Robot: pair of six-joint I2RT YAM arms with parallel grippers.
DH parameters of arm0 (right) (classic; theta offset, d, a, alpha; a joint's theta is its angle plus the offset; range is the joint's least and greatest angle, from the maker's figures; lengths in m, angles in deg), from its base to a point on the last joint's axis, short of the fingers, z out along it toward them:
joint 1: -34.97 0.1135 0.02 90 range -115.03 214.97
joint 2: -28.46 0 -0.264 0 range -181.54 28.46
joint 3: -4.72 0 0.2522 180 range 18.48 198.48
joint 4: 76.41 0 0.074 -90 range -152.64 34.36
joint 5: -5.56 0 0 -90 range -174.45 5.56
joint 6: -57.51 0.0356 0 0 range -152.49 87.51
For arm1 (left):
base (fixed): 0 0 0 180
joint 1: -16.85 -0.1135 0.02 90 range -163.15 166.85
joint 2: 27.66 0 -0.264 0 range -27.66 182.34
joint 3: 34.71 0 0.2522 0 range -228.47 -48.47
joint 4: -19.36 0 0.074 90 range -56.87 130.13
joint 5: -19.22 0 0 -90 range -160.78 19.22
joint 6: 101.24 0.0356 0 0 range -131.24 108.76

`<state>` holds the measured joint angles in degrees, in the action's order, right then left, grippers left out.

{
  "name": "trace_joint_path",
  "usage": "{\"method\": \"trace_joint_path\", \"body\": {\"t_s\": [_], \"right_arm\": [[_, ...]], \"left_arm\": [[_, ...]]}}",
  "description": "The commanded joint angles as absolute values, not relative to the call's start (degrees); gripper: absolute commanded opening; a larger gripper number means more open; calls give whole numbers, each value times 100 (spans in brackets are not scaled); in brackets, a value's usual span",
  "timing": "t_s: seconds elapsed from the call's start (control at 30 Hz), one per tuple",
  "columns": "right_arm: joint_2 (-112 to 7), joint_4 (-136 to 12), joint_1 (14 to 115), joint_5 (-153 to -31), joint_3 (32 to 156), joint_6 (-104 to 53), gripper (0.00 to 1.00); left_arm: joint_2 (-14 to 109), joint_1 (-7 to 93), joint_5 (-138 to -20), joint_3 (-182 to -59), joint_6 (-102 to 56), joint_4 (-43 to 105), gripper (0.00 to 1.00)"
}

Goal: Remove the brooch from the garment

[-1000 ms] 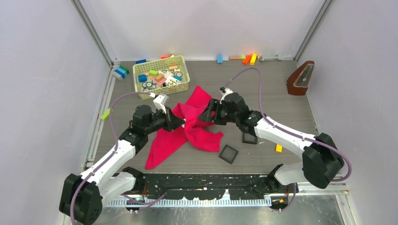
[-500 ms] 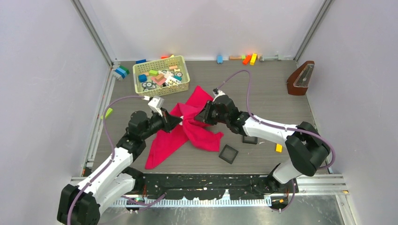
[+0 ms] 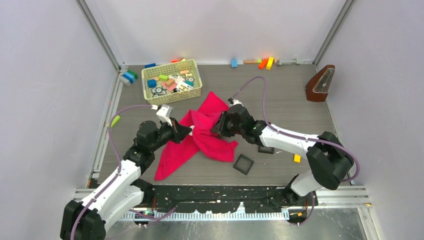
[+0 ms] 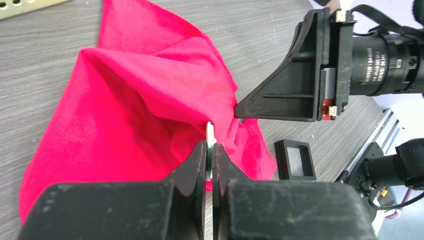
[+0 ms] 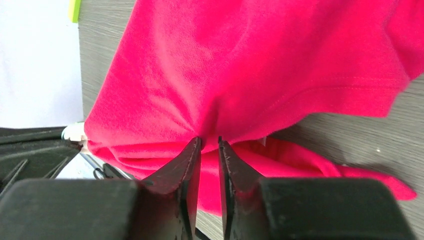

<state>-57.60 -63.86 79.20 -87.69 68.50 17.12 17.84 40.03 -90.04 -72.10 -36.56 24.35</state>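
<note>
On the overhead view my two arms meet nose to nose over the middle of the garment (image 3: 176, 152) on the bench (image 3: 290, 95). The left pincer (image 3: 187, 131) comes in from the left and the right pincer (image 3: 218, 128) from the right, their tips near each other. On the left wrist view the left pincer is pressed together on the brooch (image 4: 210, 131), which stands edge-on between its tips, rim poking out toward the cloth. The other pincer's point sits just beside it, up and to the right. On the right wrist view the right pincer is squeezed to a narrow slit, pinching a puckered fold of cloth. I judge the separation runs along the line between the arms: left draws back, right anchors.
</note>
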Motion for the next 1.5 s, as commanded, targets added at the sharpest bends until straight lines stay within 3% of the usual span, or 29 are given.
{"method": "trace_joint_path", "body": {"t_s": [0.0, 0.03, 0.1, 0.27, 0.53, 1.03, 1.3, 1.47], "right_arm": [[-5295, -6187, 7876, -8662, 6748, 1389, 38], [-5148, -6482, 7870, -8689, 6587, 1448, 51], [-4890, -7009, 7866, -8895, 6279, 1564, 66], [-4475, -8154, 7865, -9254, 5868, 1988, 74], [-4640, -9702, 7865, -9906, 5797, 3165, 75], [-4784, -9742, 7904, -9840, 5747, 3792, 67], [-5063, -10028, 7917, -10114, 5821, 4028, 47], [-5067, -10059, 7918, -10076, 5797, 4079, 41]], "left_arm": [[1975, 3987, -9148, -7362, -3746, 2115, 0], [1992, 3987, -9147, -7402, -3801, 2132, 0], [2038, 3979, -9135, -7578, -4064, 2390, 0], [2034, 3954, -9184, -8009, -4846, 2994, 0], [1717, 3900, -9460, -8049, -6049, 2578, 0], [1954, 3891, -9841, -7967, -7031, 1429, 0], [2183, 3891, -10065, -7844, -7364, 707, 0], [2095, 3891, -10113, -7844, -7261, 757, 0]]}}
